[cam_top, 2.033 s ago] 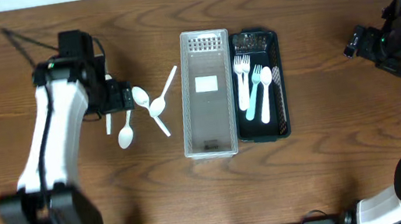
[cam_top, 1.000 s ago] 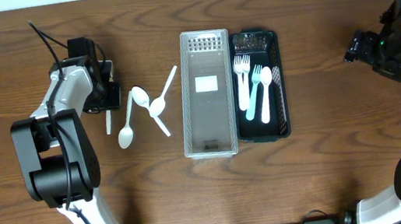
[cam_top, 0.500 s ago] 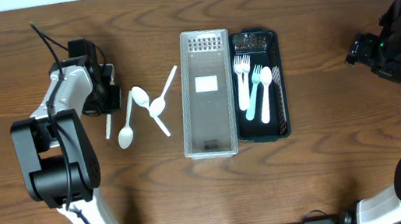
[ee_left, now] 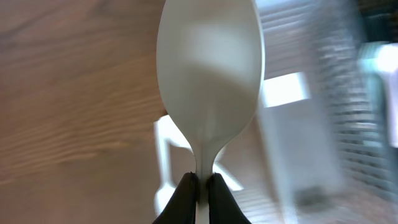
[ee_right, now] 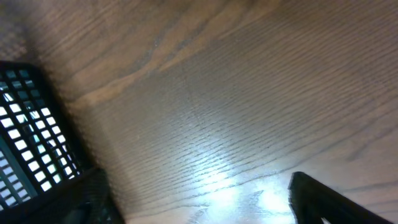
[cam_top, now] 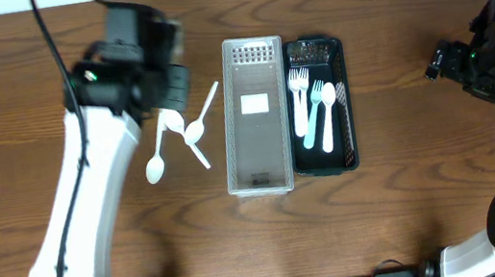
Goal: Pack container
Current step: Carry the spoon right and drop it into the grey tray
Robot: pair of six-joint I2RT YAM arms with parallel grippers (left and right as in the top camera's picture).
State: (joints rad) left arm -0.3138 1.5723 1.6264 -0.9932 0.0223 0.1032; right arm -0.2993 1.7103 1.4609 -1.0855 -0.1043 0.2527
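My left gripper [ee_left: 202,183] is shut on the handle of a white plastic spoon [ee_left: 208,74], whose bowl points away from the wrist camera. From overhead, the left gripper [cam_top: 168,84] hangs above the table just left of the clear container [cam_top: 255,116], and the arm hides the held spoon. Three white spoons [cam_top: 156,163] [cam_top: 172,121] [cam_top: 197,126] lie loose on the wood below it. The black mesh basket [cam_top: 344,105] beside the container holds forks and a spoon. My right gripper [cam_top: 445,60] is open and empty at the far right, over bare wood [ee_right: 205,205].
The clear container has a perforated far end and a label [cam_top: 254,103] on its floor. A corner of the black basket [ee_right: 25,130] shows at the left of the right wrist view. The left arm's cable [cam_top: 55,49] runs toward the back edge.
The left gripper closed on a spoon at the left of the table, then lifted it up and to the right toward the clear container. The right arm stayed put.
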